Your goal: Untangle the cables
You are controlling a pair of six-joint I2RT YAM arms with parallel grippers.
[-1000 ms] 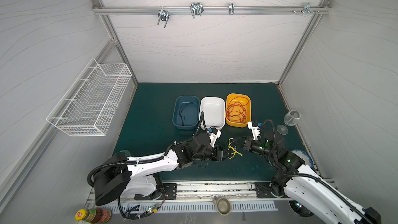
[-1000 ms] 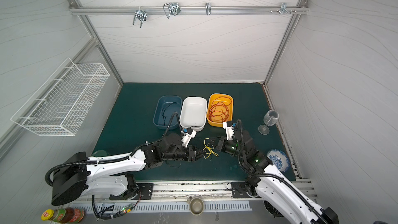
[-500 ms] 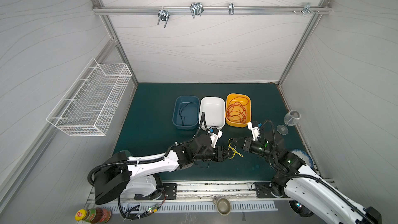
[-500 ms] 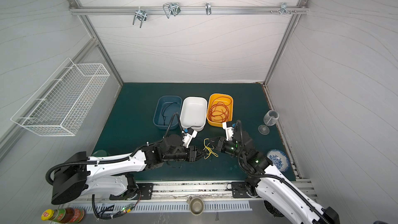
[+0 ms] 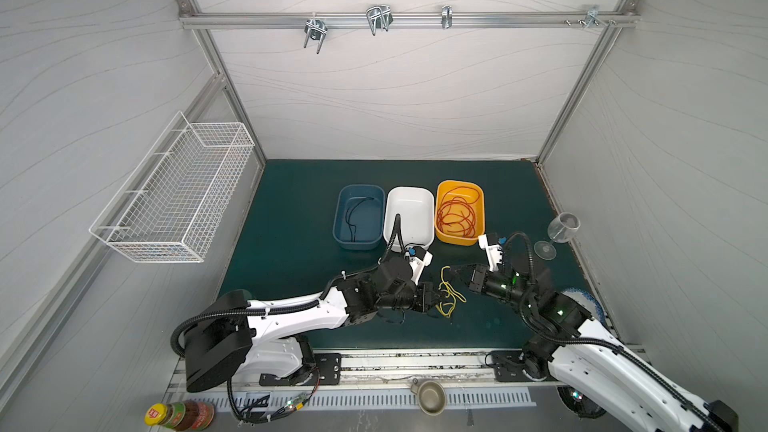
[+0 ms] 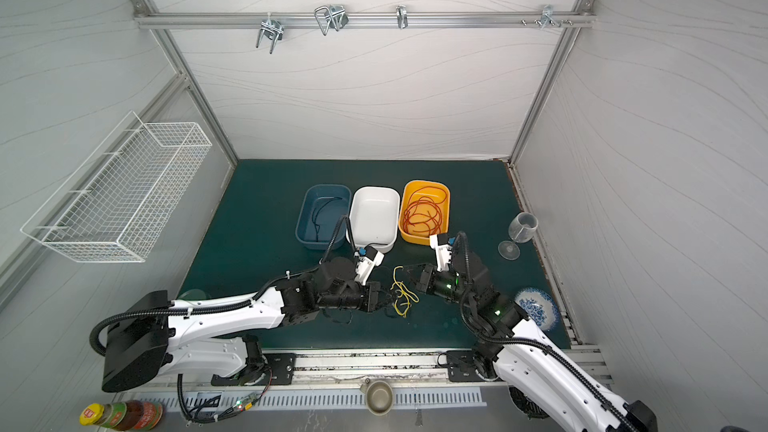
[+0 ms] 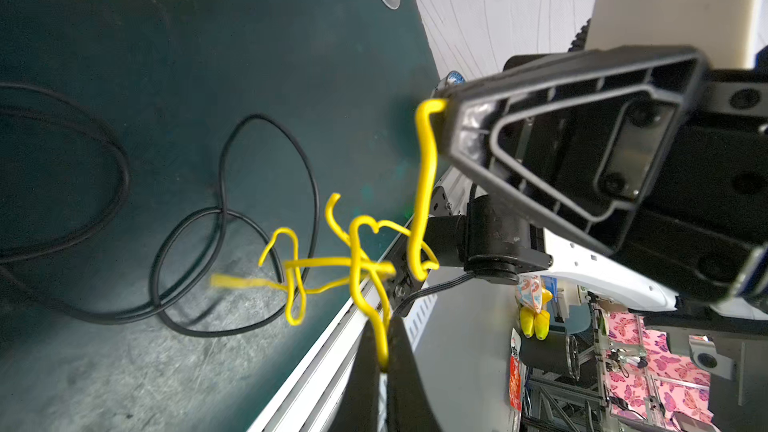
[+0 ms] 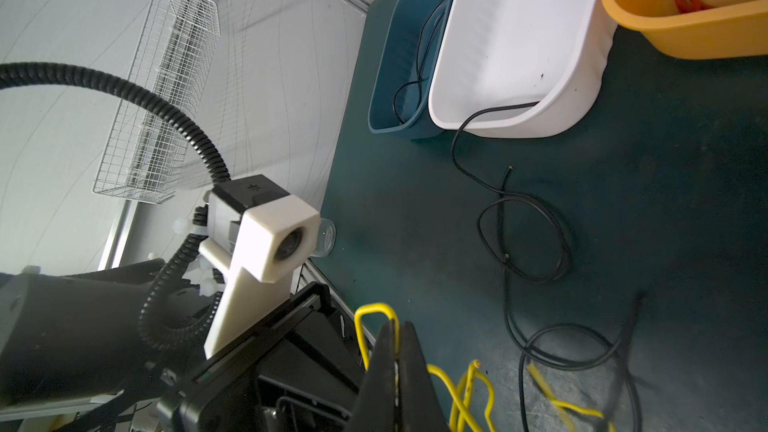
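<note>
blue tub [image 5: 338, 218]: far left of the row of three, and i see one black cable [image 5: 353, 216] curled inside it.
left gripper [image 7: 384, 367]: jaws pressed together, pinching a loop of the yellow cable [image 7: 353, 259].
loose black cables [image 7: 224, 209]: lying in loops on the mat [image 5: 291, 243], beside and under my left gripper.
white tub [image 5: 411, 209]: middle of the row.
yellow cable: a knotted tangle strung between my two grippers, at the near centre of the mat.
orange tub [image 5: 482, 209]: right end of the row, with the red cables [image 5: 457, 218] coiled in it.
right gripper [image 8: 397, 351]: clamped tight on the yellow cable's other end, just right of the tangle.
</note>
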